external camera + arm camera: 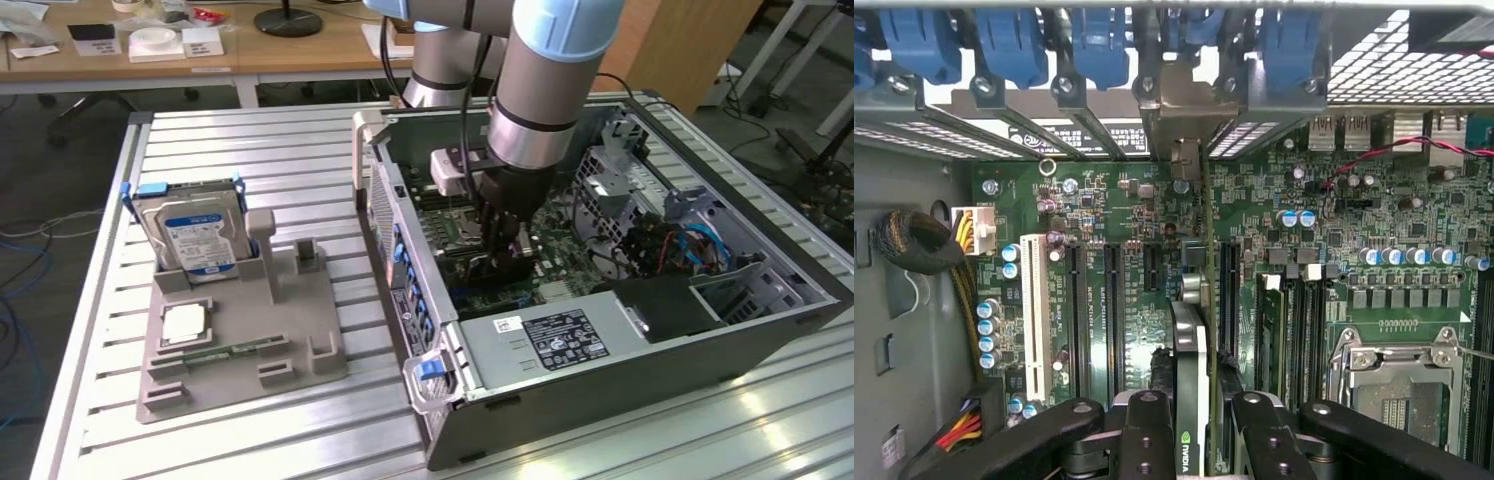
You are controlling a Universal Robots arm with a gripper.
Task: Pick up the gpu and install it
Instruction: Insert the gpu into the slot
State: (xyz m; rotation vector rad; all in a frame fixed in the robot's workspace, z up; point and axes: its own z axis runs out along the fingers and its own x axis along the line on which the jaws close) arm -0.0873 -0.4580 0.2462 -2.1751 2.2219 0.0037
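The gpu [1190, 335] stands on edge between my fingers, its green board and black cooler seen edge-on. Its silver end bracket [1184, 105] reaches the slotted rear wall of the case. My gripper [1192, 425] is shut on the card, which hangs over the black expansion slots of the motherboard [1124, 220]; whether it touches a slot I cannot tell. In the exterior view my gripper [503, 255] is lowered into the open computer case [400, 230], above the motherboard, and the card shows there as a dark piece between the fingers.
A grey holder [247, 345] on the exterior view's left carries a silver hard drive [198, 235] and a narrow memory stick [220, 350]. Inside the case sit the power supply [561, 335], drive cage [627, 190], CPU socket [1399, 385], white slot [1036, 310] and cable bundle [924, 245].
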